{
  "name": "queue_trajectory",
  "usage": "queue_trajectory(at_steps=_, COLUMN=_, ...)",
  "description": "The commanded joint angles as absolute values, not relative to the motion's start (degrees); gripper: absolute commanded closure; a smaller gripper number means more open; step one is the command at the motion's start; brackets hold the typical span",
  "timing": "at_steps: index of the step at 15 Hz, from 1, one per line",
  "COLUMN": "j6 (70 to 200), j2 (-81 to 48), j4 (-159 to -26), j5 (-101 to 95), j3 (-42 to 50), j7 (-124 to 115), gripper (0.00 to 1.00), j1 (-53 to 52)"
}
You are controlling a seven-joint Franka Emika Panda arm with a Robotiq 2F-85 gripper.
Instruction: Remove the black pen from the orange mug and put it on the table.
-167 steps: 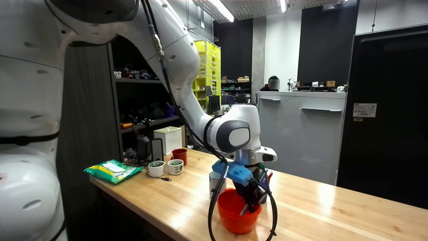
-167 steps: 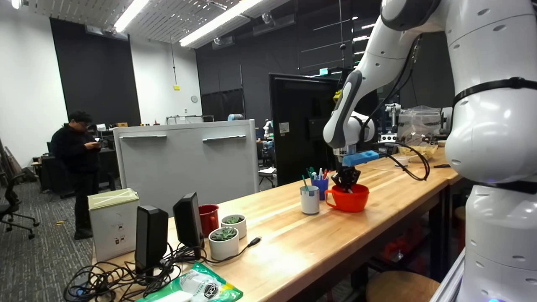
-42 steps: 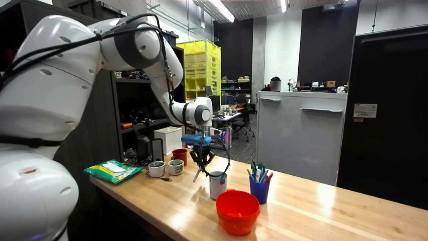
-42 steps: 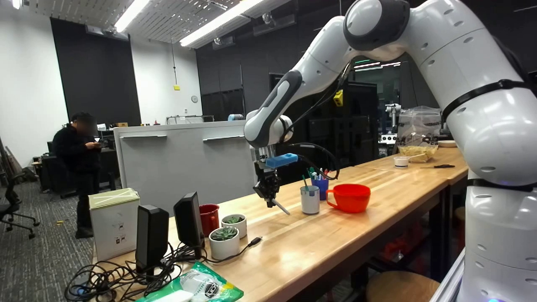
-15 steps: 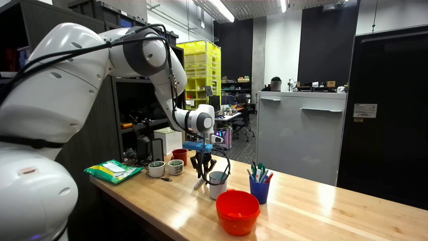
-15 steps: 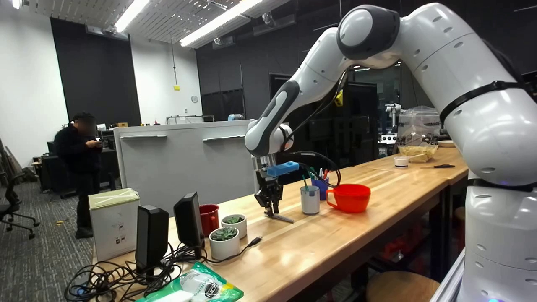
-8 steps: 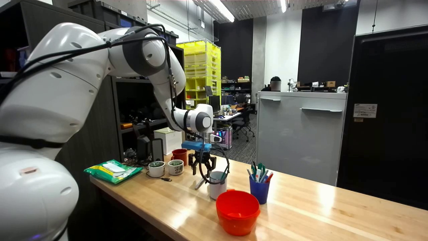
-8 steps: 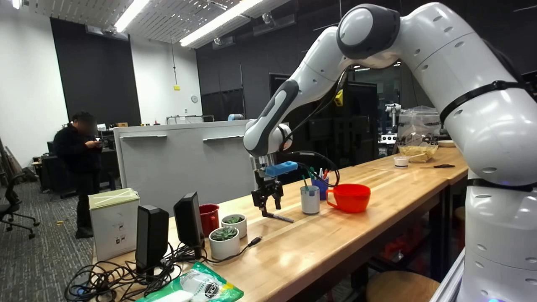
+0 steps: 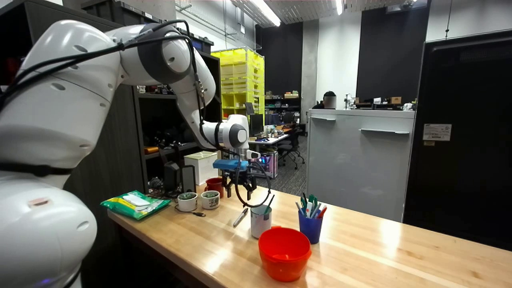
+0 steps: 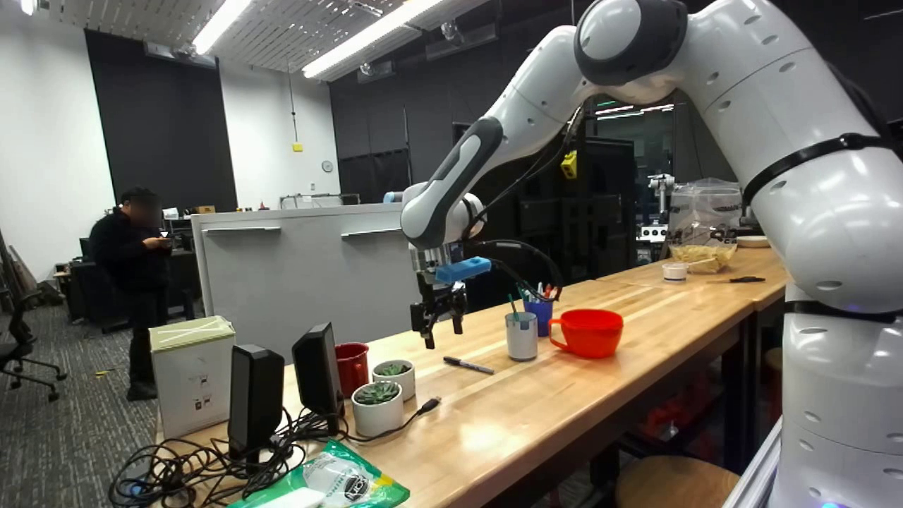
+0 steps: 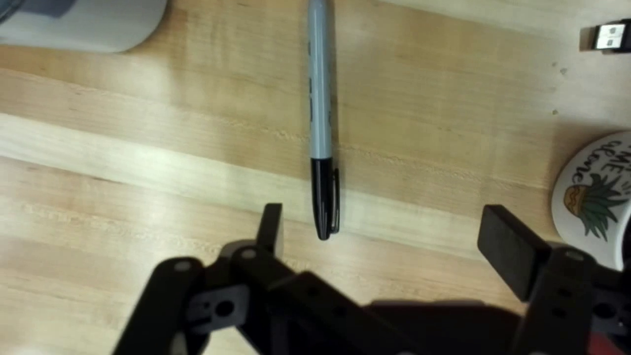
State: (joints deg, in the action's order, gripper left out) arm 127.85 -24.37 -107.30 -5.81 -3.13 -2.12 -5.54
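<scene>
the black pen [image 10: 468,365] is loose on the table [image 10: 536,409]: compared with half a second ago, the gripper [image 10: 444,336] is higher and clear of it. its jaws stand wide apart with nothing held between them. the pen, a grey barrel with a black cap, lies flat on the light wood, left of the slim grey-white cup [image 10: 522,340] and not touching it in both exterior views. in the wrist view the cap end points toward the gripper, between the lines of the two fingers [image 11: 512,251] but touching neither. the orange mug [image 9: 285,269] stands upright to the right of that cup, and in an exterior view its inside shows no pen.

for the task, this looks like the finish: the pen is out of the mug and put down, so both halves of the request seem met. what remains, i judge, is only to draw the arm [image 10: 540,99] away without brushing the cup. the barrel looks round, so a knock could set it rolling, though the clip may check that.
</scene>
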Motion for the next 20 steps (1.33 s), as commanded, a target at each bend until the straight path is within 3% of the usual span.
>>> queue_trajectory(at_steps=1, j6=126.22, j2=-18.92, j4=-110.02, j5=-7.39, j3=-2.15, j7=-7.13, gripper=0.00, j1=-7.21)
queue_trajectory(at_steps=11, j6=119.43, j2=-4.38, j4=-119.42, j5=-7.55, j3=-3.61, j7=-21.83, gripper=0.00, j1=-8.63)
queue_trajectory(at_steps=20, j6=114.82, j2=10.18, j4=-129.13, j5=-5.86, j3=-3.03, j7=-5.51, gripper=0.00, j1=-4.86)
